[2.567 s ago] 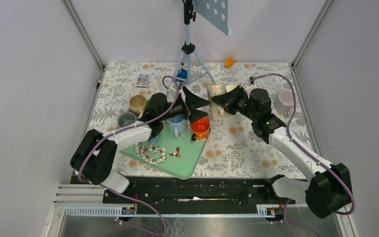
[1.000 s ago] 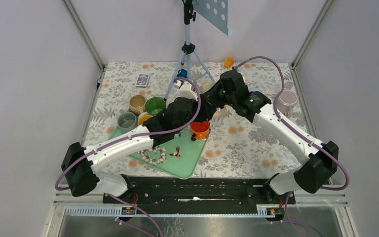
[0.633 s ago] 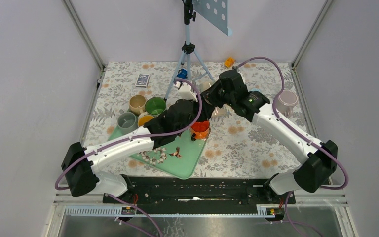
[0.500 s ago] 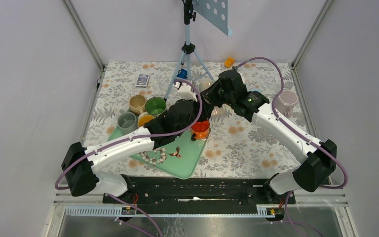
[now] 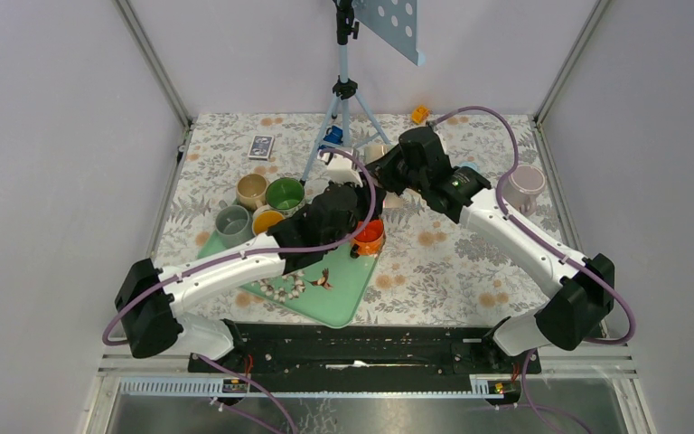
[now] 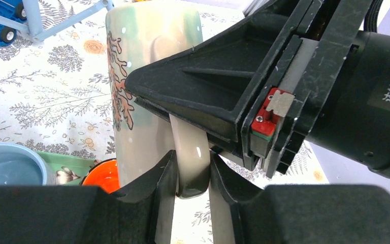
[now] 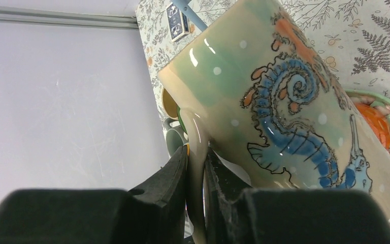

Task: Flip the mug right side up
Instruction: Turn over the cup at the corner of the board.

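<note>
1. The left gripper (image 6: 193, 165) is nearly closed. Its two black fingers (image 6: 163, 178) press on either side of the cream handle (image 6: 192, 168) of the mug (image 6: 147, 61), near one end of the handle.
2. The right gripper (image 7: 195, 157) is pressed together on the same handle, pinching it between its fingertips. In the left wrist view its black body sits against the handle, just beyond the left gripper's fingers.
3. The mug is tall, cream and pale green, painted with a blue and orange seahorse. It hangs off the table between the two grippers. It is mostly hidden from above, and which end is up cannot be told.
4. The left arm (image 5: 235, 267) stretches from its base at the near left diagonally to the middle of the table. The right arm (image 5: 515, 235) arches from the near right out and back toward the centre, so its wrist faces the left one.
5. An orange cup (image 5: 368, 237) stands on a green tray (image 5: 343, 298) just below the grippers, with a blue cup (image 6: 5, 162) beside it.
6. Green (image 5: 285, 193), tan (image 5: 251, 190), grey (image 5: 232, 220) and yellow (image 5: 267, 220) cups cluster to the left.
7. A tripod (image 5: 343, 90) stands close behind the grippers.
8. A pale pink mug (image 5: 524, 185) sits well apart at the right.
</note>
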`<move>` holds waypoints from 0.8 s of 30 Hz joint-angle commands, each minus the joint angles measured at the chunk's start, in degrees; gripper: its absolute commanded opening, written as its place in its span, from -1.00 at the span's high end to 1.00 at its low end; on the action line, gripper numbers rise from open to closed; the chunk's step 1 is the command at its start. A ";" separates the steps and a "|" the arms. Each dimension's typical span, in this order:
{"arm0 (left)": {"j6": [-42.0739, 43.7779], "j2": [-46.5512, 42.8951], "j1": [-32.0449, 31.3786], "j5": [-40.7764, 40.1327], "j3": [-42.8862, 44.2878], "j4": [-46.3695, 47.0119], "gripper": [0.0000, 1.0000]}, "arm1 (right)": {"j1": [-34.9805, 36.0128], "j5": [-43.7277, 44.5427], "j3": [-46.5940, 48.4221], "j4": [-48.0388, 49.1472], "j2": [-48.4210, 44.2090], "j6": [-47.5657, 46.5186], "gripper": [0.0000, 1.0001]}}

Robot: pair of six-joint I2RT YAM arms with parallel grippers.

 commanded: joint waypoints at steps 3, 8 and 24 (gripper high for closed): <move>3.21 1.24 2.34 -12.31 1.06 1.74 0.59 | 2.51 -4.20 1.55 3.08 -3.89 1.31 1.00; 3.83 0.53 2.38 -13.12 2.41 -0.10 0.94 | 2.53 -4.10 0.52 4.06 -4.54 0.02 1.00; 4.16 -5.42 2.46 -5.53 4.83 -5.07 1.00 | 2.52 -3.26 -6.29 12.86 -6.85 -10.22 0.43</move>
